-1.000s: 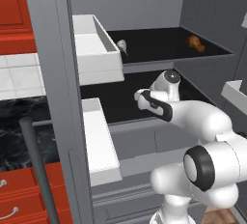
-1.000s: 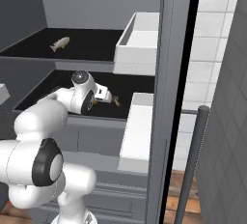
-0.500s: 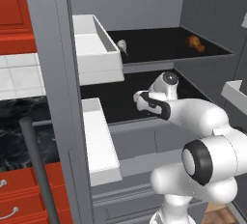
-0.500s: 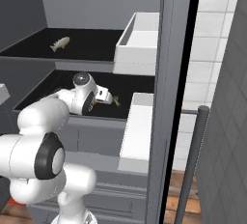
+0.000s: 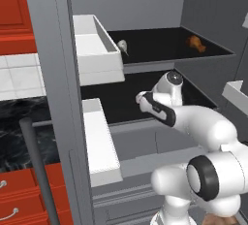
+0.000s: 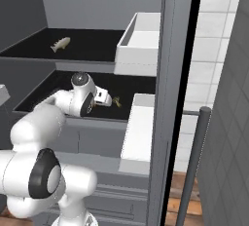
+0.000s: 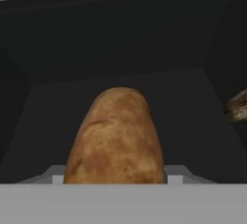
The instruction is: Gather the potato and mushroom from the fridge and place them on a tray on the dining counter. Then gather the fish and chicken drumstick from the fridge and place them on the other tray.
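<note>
- My gripper (image 7: 116, 182) is clamped on the potato (image 7: 115, 138) — inside the fridge (image 5: 53, 98).
- A brown item (image 7: 237, 105) lies at 3 o'clock in the hand view.

fridge (image 5: 53, 73): one, seen open in both base views, its frame post left of centre in the left base view
black shelves: two, an upper shelf (image 5: 160, 49) and a lower shelf (image 5: 121, 100)
white door bins: four in the left base view, an upper bin (image 5: 97, 54) and a lower bin (image 5: 99, 139) at left and parts of two more at the right edge
potato (image 7: 115, 138): one, bottom centre of the hand view
fish (image 6: 59, 44): one, upper left of the right base view
chicken drumstick (image 5: 195, 43): one, upper right of the left base view
brown item (image 7: 237, 106): one, right edge of the hand view, kind unclear
dark bar handle (image 6: 193, 164): one, lower right of the right base view
</note>
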Available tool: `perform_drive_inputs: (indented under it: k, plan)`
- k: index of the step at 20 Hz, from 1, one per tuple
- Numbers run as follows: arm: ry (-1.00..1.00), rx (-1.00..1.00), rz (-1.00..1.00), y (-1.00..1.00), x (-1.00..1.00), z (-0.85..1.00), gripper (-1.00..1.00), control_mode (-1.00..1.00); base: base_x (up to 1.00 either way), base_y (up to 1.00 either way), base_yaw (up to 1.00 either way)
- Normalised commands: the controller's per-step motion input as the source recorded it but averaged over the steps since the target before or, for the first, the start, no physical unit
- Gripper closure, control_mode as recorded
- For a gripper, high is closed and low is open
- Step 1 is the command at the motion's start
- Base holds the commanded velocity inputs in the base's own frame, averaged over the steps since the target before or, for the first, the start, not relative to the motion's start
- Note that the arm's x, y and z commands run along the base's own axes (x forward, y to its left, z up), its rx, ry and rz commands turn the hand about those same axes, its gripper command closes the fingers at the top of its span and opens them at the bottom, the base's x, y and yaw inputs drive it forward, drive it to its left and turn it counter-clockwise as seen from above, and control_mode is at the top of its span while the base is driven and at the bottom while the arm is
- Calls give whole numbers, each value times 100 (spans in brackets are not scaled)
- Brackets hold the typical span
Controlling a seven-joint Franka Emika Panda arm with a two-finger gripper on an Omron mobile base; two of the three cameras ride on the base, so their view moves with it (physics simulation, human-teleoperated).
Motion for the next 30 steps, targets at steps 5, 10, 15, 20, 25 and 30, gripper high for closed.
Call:
perform_drive_inputs:
  k: [5,10,15,20,25,30]
  plan:
    - [-7,2,-1,0,-89,47,100,-100,0,0,0]
    - [0,3,-5,-4,-69,94,100,-100,0,0,0]
    - [7,3,-3,-8,-73,83,100,-100,0,0,0]
    - [16,1,-1,-8,-79,51,100,-100,0,0,0]
    - [12,0,0,-8,-89,43,100,-100,0,0,0]
    - [3,0,0,-8,-100,22,100,-100,0,0,0]
